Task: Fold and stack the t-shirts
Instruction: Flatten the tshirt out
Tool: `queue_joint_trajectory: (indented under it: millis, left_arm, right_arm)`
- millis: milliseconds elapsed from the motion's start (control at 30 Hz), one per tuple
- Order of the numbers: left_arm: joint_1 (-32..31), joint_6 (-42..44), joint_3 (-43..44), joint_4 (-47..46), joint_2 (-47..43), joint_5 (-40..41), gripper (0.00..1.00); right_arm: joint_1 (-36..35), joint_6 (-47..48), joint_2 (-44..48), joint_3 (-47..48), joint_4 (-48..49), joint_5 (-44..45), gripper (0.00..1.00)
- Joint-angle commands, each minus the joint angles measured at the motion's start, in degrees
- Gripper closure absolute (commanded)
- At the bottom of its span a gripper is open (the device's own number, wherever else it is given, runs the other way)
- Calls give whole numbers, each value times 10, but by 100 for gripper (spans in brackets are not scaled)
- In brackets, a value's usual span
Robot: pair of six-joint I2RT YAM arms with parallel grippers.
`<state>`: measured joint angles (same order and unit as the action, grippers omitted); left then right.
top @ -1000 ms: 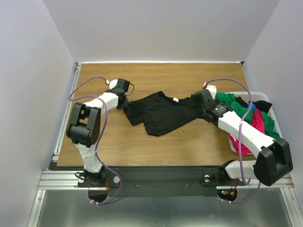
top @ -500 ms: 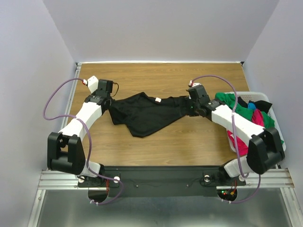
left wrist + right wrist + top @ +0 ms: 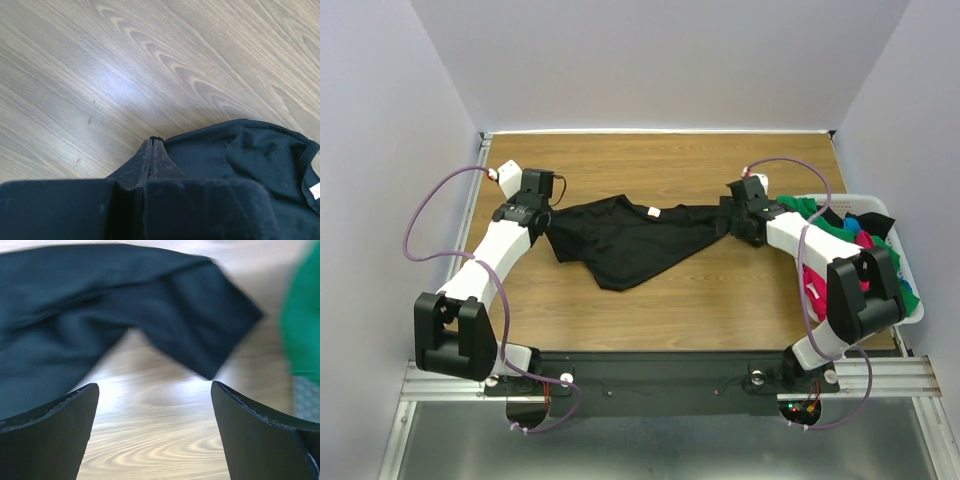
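Observation:
A large black t-shirt [image 3: 625,240] lies stretched left to right across the wooden table, with a white neck label showing. My left gripper [image 3: 542,216] is shut on its left edge; in the left wrist view the fingers [image 3: 150,160] are pressed together with the black cloth [image 3: 250,165] trailing off to the right. My right gripper [image 3: 733,224] is at the shirt's right end, open and empty. In the right wrist view [image 3: 155,387] the jaws stand wide apart over bare wood and the shirt's sleeve [image 3: 100,305] lies just ahead. Green [image 3: 810,212], magenta-pink [image 3: 815,290] and blue [image 3: 865,225] shirts fill the basket.
The white plastic basket [image 3: 850,197] stands at the table's right edge, close behind my right gripper; the green shirt [image 3: 302,330] hangs over its near wall. Grey walls enclose the table on three sides. Purple cables loop over both arms.
Both arms pulled the black shirt out flat and moved it left. My right gripper has since let go of the shirt's right end and drawn back slightly toward the basket.

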<state>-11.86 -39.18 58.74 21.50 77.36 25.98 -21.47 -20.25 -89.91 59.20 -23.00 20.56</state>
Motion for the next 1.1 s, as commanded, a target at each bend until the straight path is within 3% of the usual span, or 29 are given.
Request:
queue_joint_trajectory:
  millis: [0, 233, 533, 567, 600, 667, 700, 733, 900, 1067]
  left_arm:
    - [10, 3, 9, 7, -21, 24, 100]
    - [24, 15, 26, 1, -15, 19, 100]
    - [29, 21, 33, -11, 2, 7, 100]
    - [29, 22, 34, -11, 2, 7, 100]
    - [30, 21, 37, -11, 4, 7, 100]
    - [31, 24, 41, -12, 9, 8, 100]
    - [32, 24, 49, -11, 10, 7, 100]
    - [34, 28, 57, -7, 13, 7, 100]
    - [36, 32, 168, 37, 13, 13, 100]
    - [36, 44, 267, 60, -66, -2, 100]
  right_arm:
    - [35, 24, 1, -18, 8, 7, 0]
    - [71, 56, -58, 0, 9, 0, 2]
    - [81, 87, -113, 37, 16, -56, 18]
    - [81, 88, -114, 38, 18, -64, 22]
    - [80, 91, -117, 39, 19, -66, 34]
    - [81, 90, -115, 41, 18, -70, 63]
    - [81, 90, -111, 41, 18, -73, 93]
    - [81, 88, -97, 43, 17, -76, 99]
    - [81, 90, 4, 69, 0, -48, 100]
    - [81, 89, 146, 150, -34, -21, 100]
